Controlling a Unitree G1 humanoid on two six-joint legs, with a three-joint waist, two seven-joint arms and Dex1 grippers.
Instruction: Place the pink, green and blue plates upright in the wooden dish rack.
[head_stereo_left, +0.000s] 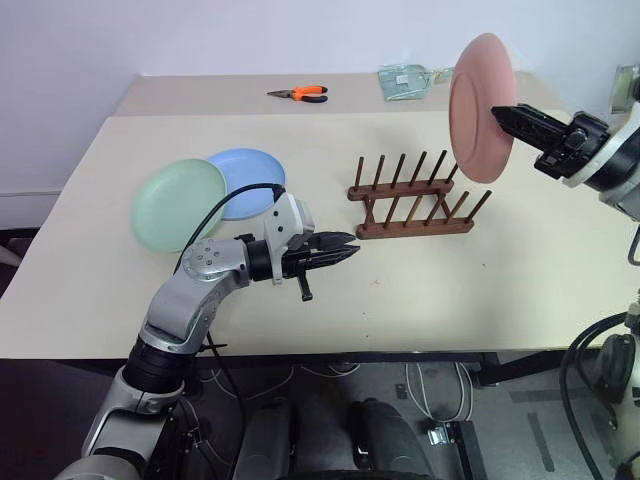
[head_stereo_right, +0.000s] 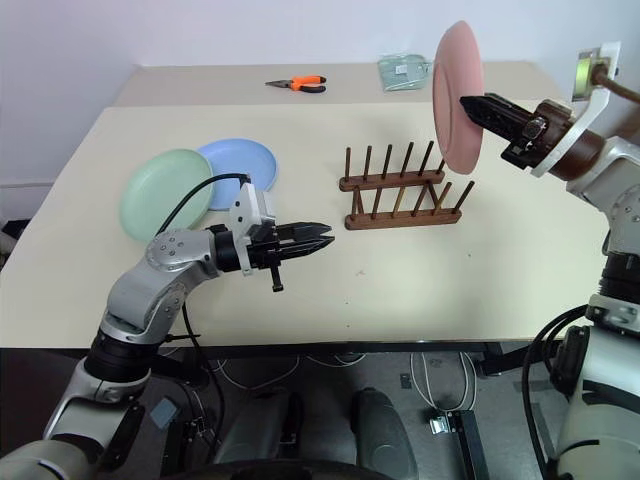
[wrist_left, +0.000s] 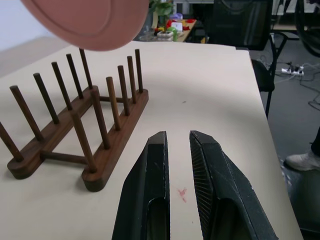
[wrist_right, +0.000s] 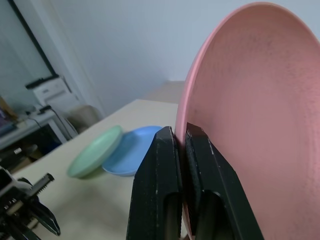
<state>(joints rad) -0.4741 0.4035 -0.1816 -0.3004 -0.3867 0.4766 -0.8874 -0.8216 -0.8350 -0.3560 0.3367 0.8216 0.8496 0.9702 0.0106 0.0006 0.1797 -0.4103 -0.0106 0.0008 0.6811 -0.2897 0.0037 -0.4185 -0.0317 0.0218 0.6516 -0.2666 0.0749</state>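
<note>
The pink plate (head_stereo_left: 482, 105) is clamped by its rim in the right pincer (head_stereo_left: 508, 118), held on edge in the air above the far right end of the wooden dish rack (head_stereo_left: 412, 200); it is round, matte salmon, with a shallow raised rim.

Nearest, the left pincer (head_stereo_left: 340, 252) hovers over the bare counter (head_stereo_left: 470, 290) with nothing in it, its jaws a narrow slit apart, pointing toward the rack just beyond its tips. Behind and to the outer side of that pincer, the mint green plate (head_stereo_left: 178, 202) lies partly over the light blue plate (head_stereo_left: 247, 182), both flat-ish on the counter and well apart from the rack.

The likely trouble: the grip is a thin pinch on the rim alone, so the plate could swing or slip as it comes down. If it is not lined up with a gap between the pegs, it may strike a peg top and shove the light rack, or lean and roll out once let go. Orange-handled pliers (head_stereo_left: 300, 93) lie far back.
</note>
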